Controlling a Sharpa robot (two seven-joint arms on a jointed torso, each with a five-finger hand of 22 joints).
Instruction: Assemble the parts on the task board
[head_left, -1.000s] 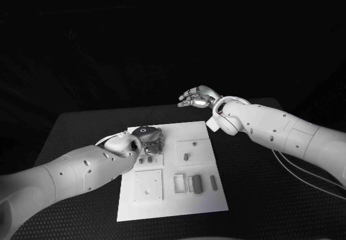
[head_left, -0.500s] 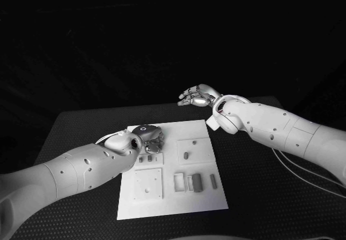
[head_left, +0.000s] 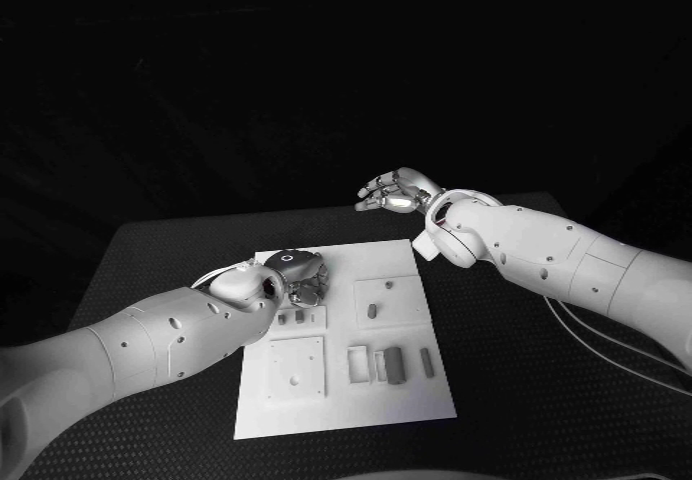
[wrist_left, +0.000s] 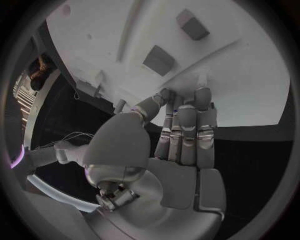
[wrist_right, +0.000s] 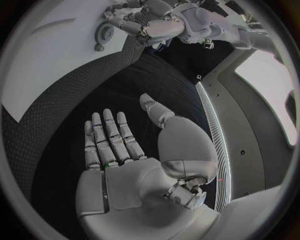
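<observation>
The white task board (head_left: 346, 410) lies in the middle of the black table. Grey parts (head_left: 392, 365) lie in a row near its front right, and two small ones (head_left: 296, 320) sit by my left hand (head_left: 296, 282). That hand is over the board's far left part. In the left wrist view my left hand (wrist_left: 181, 145) has its fingers side by side, with the tips on the board (wrist_left: 250, 90) near two grey blocks (wrist_left: 159, 60). The thumb lies against the fingers; whether anything is pinched is unclear. My right hand (head_left: 392, 195) hangs raised past the far edge, fingers apart, empty (wrist_right: 125, 160).
Two raised square plates sit on the board, one near the front left (head_left: 296, 370) and one with two small grey parts at mid right (head_left: 389, 300). Black table surface (head_left: 534, 400) surrounds the board. A cable (head_left: 606, 350) runs under my right arm.
My left hand has stayed in place. The right hand holds still in the air.
</observation>
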